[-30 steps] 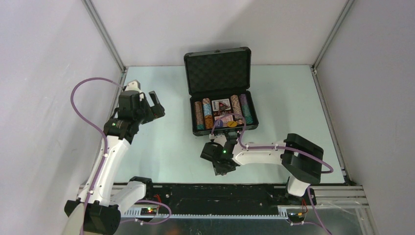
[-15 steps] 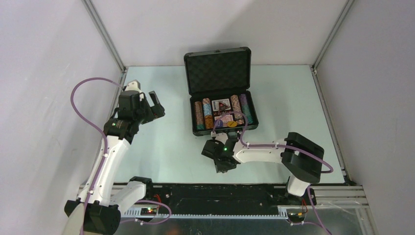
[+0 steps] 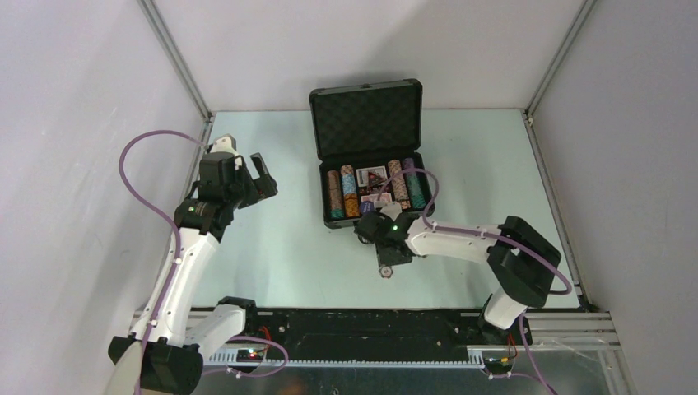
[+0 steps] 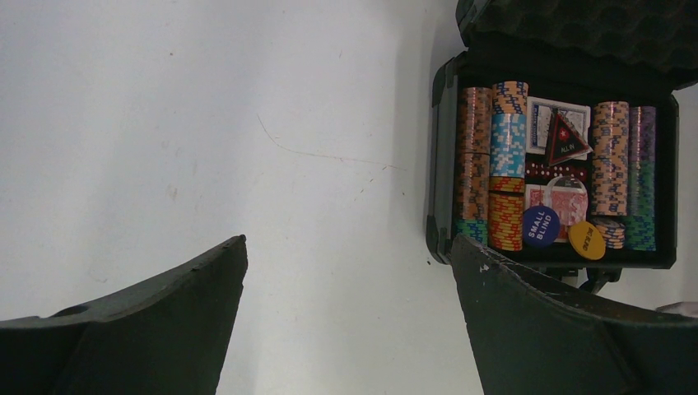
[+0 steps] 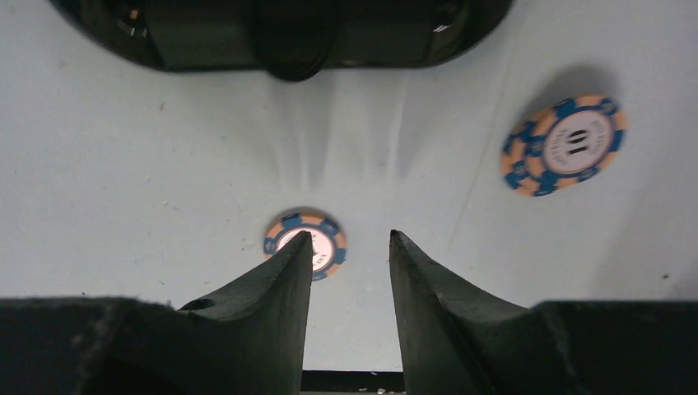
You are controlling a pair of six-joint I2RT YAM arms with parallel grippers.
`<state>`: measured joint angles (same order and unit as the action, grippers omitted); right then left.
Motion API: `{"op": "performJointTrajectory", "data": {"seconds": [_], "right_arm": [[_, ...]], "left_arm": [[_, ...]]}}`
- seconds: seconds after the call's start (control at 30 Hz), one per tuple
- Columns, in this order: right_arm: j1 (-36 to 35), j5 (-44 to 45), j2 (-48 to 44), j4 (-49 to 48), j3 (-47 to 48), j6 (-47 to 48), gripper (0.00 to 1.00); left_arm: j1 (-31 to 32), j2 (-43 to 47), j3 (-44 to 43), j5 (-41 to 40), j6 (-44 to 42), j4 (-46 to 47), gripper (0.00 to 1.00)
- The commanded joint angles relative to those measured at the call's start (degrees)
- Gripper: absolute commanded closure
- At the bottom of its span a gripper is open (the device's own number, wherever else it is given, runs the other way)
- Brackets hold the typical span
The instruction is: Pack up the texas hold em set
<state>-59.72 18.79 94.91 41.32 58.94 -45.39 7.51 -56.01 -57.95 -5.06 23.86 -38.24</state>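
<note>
right gripper point(image 5: 350, 240) part-open, empty | chip point(image 5: 328, 245) lying flat at one fingertip, second chip point(image 5: 564, 146) further ahead, off to the side; case point(image 5: 288, 37) straight ahead | likely light, stiff, slick, thin: pinch across rim | left gripper point(image 4: 347, 240) wide open, empty

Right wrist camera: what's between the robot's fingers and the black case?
One orange-and-blue chip, just past the right gripper, and a second further ahead, off to the right; otherwise bare table up to the case. Right wrist view shows it.

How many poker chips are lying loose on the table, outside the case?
2. One chip lies by the right gripper, partly behind a finger; the second chip lies apart, nearer the case. More may be hidden.
</note>
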Motion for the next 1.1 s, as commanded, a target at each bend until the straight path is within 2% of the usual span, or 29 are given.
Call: {"op": "performJointTrajectory", "data": {"seconds": [0.0,0.1,0.17,0.33,0.47,0.53,0.7,0.97,1.07], "right_arm": [[3.7,3.1,-4.8,1.0,-0.5,2.7,0.56],[6.0,2.3,-6.5,0.3,-1.3,3.6,0.55],[6.4,1.2,-6.9,-0.4,-1.9,4.1,0.51],[4.8,-0.7,-6.1,-1.8,-2.2,3.3,0.34],[2.8,-2.6,-4.4,-3.6,-2.2,2.1,0.27],[1.9,-3.4,-3.5,-4.5,-2.2,1.8,0.26],[1.3,-5.1,-1.3,-6.1,-2.2,1.5,0.36],[0.4,-5.1,1.2,-5.9,-2.2,1.1,0.45],[0.1,-5.8,1.4,-6.2,-2.2,1.0,0.46]], "left_arm": [[-0.5,0.7,0.2,1.2,-0.7,1.4,0.02],[-0.6,0.7,0.1,1.3,-0.7,1.4,0.02],[-0.7,0.7,0.2,1.3,-0.7,1.4,0.02],[-0.8,0.7,0.2,1.4,-0.7,1.4,0.02],[-0.8,0.6,0.2,1.4,-0.7,1.4,0.02],[-0.8,0.6,0.2,1.6,-0.7,1.4,0.02],[-0.9,0.6,0.2,1.5,-0.7,1.5,0.02],[-0.9,0.6,0.3,1.6,-0.7,1.6,0.02],[-0.9,0.7,0.3,1.5,-0.7,1.6,0.02]]}}
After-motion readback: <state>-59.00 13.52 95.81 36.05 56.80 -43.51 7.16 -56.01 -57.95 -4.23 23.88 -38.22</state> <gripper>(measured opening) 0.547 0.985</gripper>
